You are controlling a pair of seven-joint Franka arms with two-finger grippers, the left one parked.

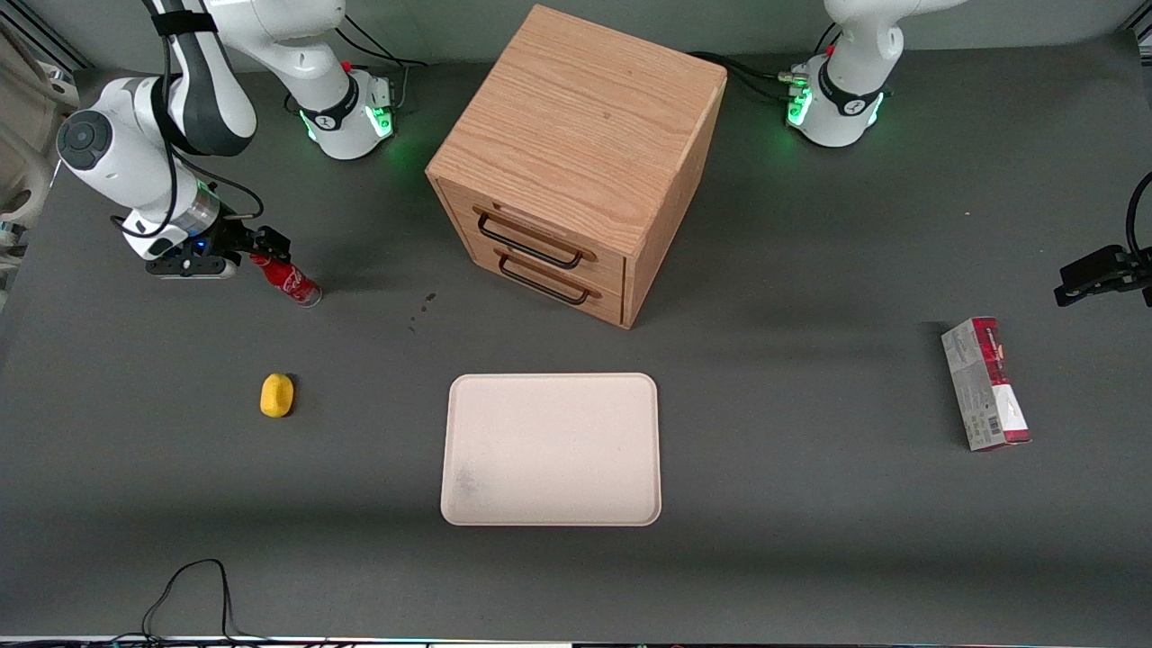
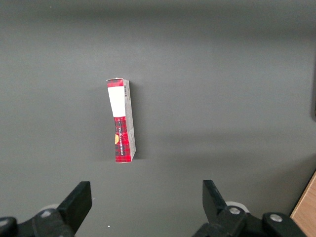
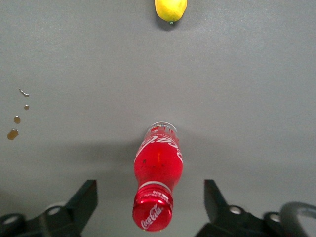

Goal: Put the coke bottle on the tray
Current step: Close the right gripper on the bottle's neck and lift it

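Note:
The coke bottle [image 1: 288,281] is a slim red bottle with white script and a red cap, standing on the dark table toward the working arm's end. My right gripper [image 1: 259,250] is at its cap, open. In the right wrist view the black fingers [image 3: 85,197] stand wide on either side of the bottle [image 3: 158,163], with clear gaps to the cap, and the gripper [image 3: 149,193] holds nothing. The cream-white tray [image 1: 551,382] lies flat and empty, nearer to the front camera than the wooden cabinet.
A wooden two-drawer cabinet [image 1: 576,135] stands mid-table with both drawers closed. A small yellow object [image 1: 277,395] lies nearer to the front camera than the bottle. Small liquid spots [image 1: 423,306] mark the table. A red-and-grey carton [image 1: 985,382] lies toward the parked arm's end.

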